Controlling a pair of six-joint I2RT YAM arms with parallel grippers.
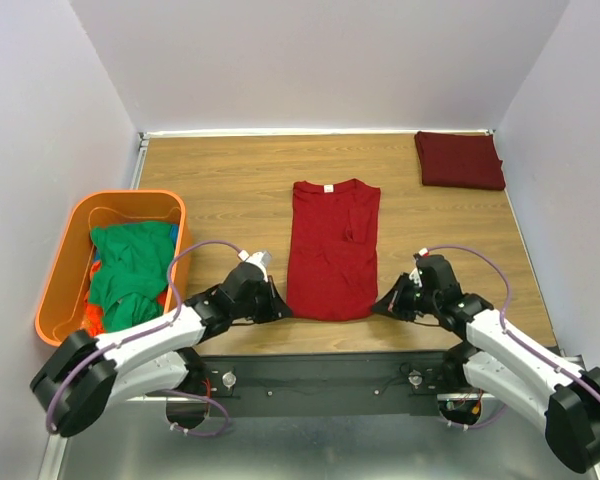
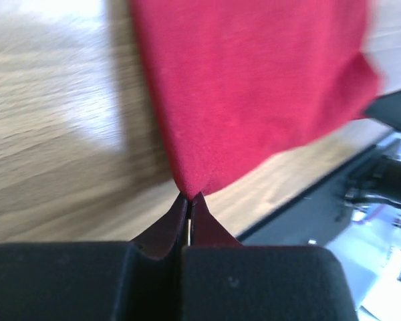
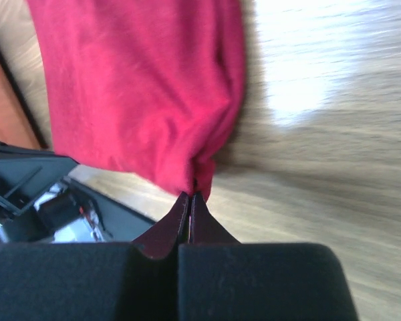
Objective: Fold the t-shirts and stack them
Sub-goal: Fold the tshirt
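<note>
Wooden table (image 1: 230, 170): pale walls close it in on three sides, and we work from its near edge.
Red t-shirt (image 1: 332, 250): it lies flat with its sides folded in, a long strip running straight ahead from between the left gripper (image 1: 280, 312) and the right gripper (image 1: 380, 308), collar at the far end.
Maroon t-shirt (image 1: 459, 160): folded in the far corner, well beyond the right gripper.
Green t-shirts (image 1: 130, 265): heaped in the orange tub (image 1: 75, 240), out to the side of the left gripper.
Progress: we judge one tee finished. The red one is mid-fold, with its hem-to-collar fold and the stacking left to do. The tees in the tub have not been started.
Left arm: stretched low over the table and angled inward, with its gripper clamped on the near-left hem corner.
Right arm: mirrored, low and angled inward, with its gripper pinched tight on the near-right hem corner.
</note>
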